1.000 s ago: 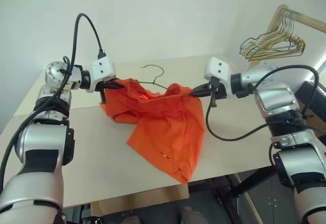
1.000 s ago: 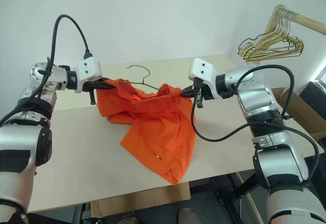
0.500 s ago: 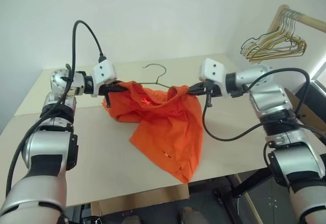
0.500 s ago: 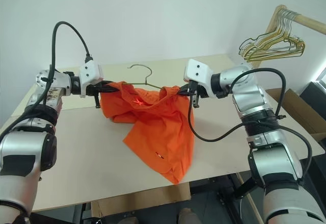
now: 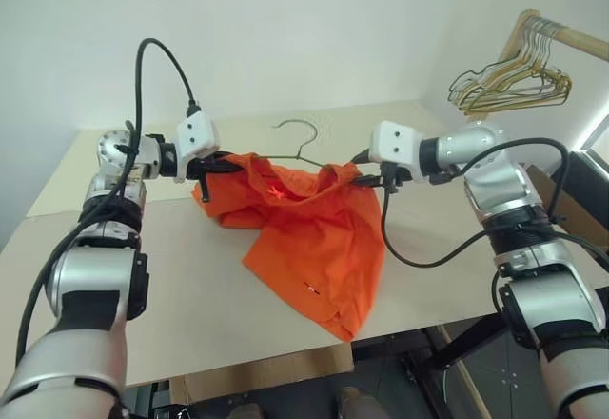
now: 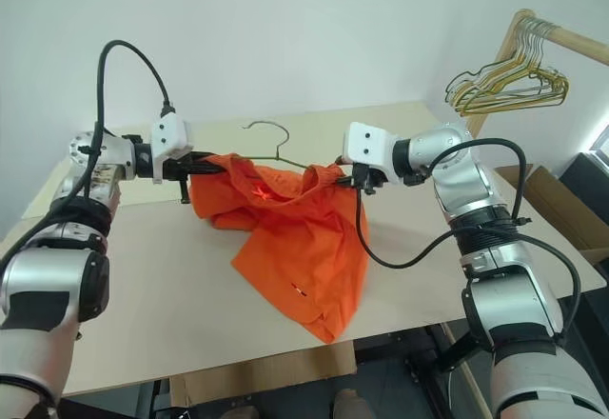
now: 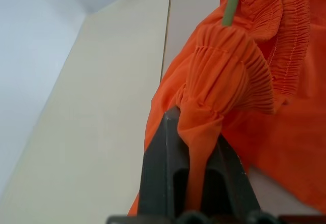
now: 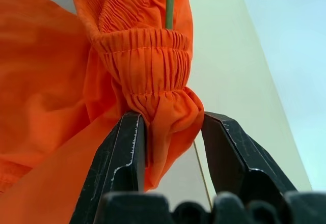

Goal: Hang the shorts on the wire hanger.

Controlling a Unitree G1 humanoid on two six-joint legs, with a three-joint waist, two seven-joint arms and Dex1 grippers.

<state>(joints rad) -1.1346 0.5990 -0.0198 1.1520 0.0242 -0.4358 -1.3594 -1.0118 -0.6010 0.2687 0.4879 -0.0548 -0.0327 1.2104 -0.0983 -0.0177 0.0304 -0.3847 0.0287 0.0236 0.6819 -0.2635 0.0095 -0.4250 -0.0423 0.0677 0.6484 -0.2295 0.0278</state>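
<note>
The shorts (image 5: 309,238) hang over the bench (image 5: 190,314), waistband threaded on the wire hanger (image 5: 300,148). Left gripper (image 5: 217,163) fingers are clamped on the left waistband end. Right gripper (image 8: 170,147) fingers stand apart, fabric bunched between them.

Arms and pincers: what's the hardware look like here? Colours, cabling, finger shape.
Both arms are silver-grey segmented shells with black joint sections. Each wrist carries a white boxy module with small dark dots. A thick black cable arcs up from the left one, and another loops down below the right. The left pincer and the right pincer have two matte black fingers, flat-faced and wedge-shaped, on a black base.
</note>
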